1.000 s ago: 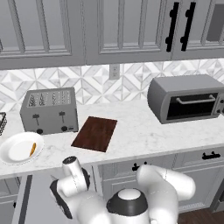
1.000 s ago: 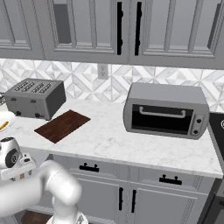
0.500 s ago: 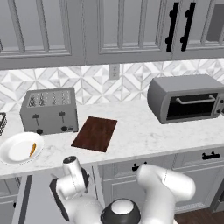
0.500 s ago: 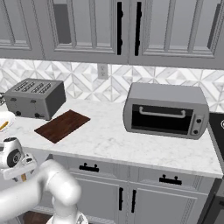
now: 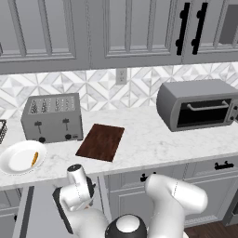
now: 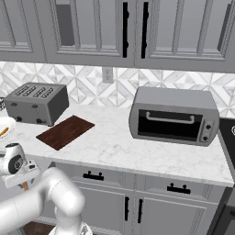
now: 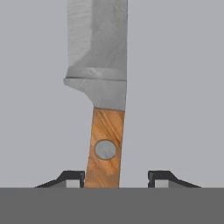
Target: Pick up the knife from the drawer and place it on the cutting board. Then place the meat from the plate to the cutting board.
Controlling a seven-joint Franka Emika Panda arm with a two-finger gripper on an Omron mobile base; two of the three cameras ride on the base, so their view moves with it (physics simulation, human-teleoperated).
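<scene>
The knife (image 7: 101,105) lies flat on the grey floor of the drawer (image 7: 183,87), straight ahead of my hand: its tan wooden handle with one round rivet runs down between my two fingertips, and the grey blade reaches up to the top edge of the hand view. My gripper (image 7: 115,177) straddles the end of the handle. The left fingertip (image 7: 72,176) sits right against the wood, while the right one stands a little apart from it, with bare drawer floor showing between. So my fingers are partly spread around the handle and I cannot tell that they pinch it.

From the left base view, going left to right: the white plate (image 5: 14,168) sits at the left end of the marble counter (image 5: 148,144), with the small orange strip of meat (image 5: 34,158) lying on its right part. Just behind and to the right of the plate stands the grey toaster (image 5: 53,118). Beside the toaster, near the counter's front edge, lies the dark brown cutting board (image 5: 101,142), bare on top. Well to the right stands the toaster oven (image 5: 197,109), its door closed. My arm bends down below the counter's edge into the open drawer (image 5: 35,214) at the lower left.
</scene>
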